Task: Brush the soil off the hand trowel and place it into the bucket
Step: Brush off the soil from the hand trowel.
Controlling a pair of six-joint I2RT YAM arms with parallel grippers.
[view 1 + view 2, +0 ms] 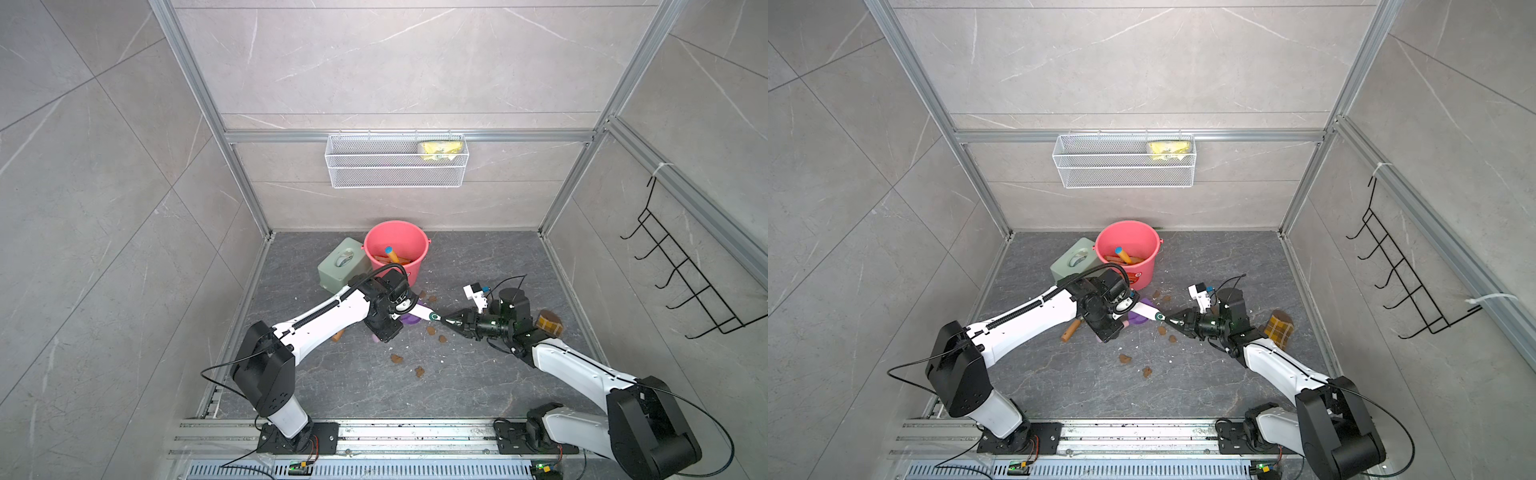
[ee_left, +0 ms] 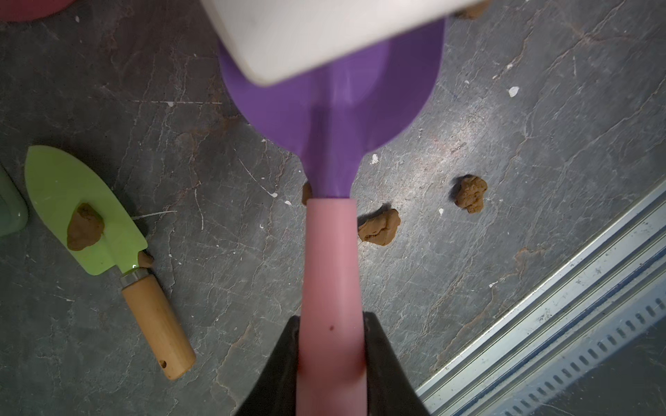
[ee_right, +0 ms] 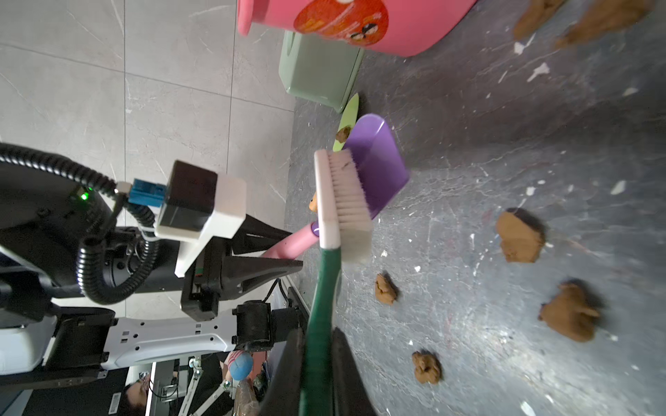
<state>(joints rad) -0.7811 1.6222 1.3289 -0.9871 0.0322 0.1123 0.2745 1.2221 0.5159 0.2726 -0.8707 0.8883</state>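
1. Lying toward the front edge of the tabletop (image 1: 353,395), several lumps of the soil (image 2: 380,227) are seen, and more are scattered around its middle.
2. Near the middle, the hand trowel (image 2: 331,108) is held by its pink handle, on which the left gripper (image 2: 333,317) is clamped.
3. A brush (image 3: 326,194) is gripped at its green handle by the right gripper (image 3: 317,331), and its white bristles are laid against the purple blade.
4. A green trowel (image 2: 72,183) is left flat beside it, with one lump on its blade.
5. The bucket (image 1: 417,266) is placed at the far edge, just beside a tissue box (image 1: 338,266).
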